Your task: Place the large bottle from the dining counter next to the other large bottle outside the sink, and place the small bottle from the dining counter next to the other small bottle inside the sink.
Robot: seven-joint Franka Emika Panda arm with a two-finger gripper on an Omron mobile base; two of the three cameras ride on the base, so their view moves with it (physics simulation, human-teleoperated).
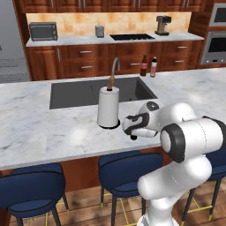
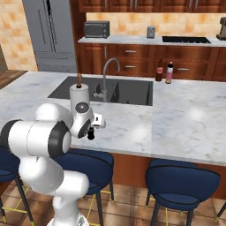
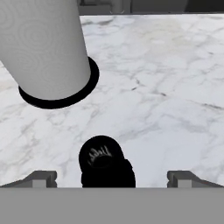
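Observation:
The small black bottle (image 3: 104, 159) stands on the white marble dining counter (image 1: 53, 132), near its front edge. My gripper (image 3: 112, 178) hangs open right above it, one fingertip on each side, neither touching it. From the base views the small bottle (image 1: 133, 137) (image 2: 91, 135) peeks out under the gripper (image 1: 132, 131) (image 2: 91, 129). At the counter's far edge, right of the sink (image 1: 75, 95) (image 2: 132, 92), the brown large bottle (image 1: 143, 65) (image 2: 159, 73) stands upright beside the pinkish dark-capped large bottle (image 1: 153, 67) (image 2: 169, 73). The other small bottle is hidden.
A white paper towel roll (image 1: 108, 106) (image 2: 78, 95) (image 3: 43, 48) on a black base stands just left of the gripper, in front of the sink. A curved chrome faucet (image 1: 115, 66) (image 2: 108, 66) rises at the basin's near edge. Blue stools (image 1: 128, 170) (image 2: 181, 181) line the counter's near side.

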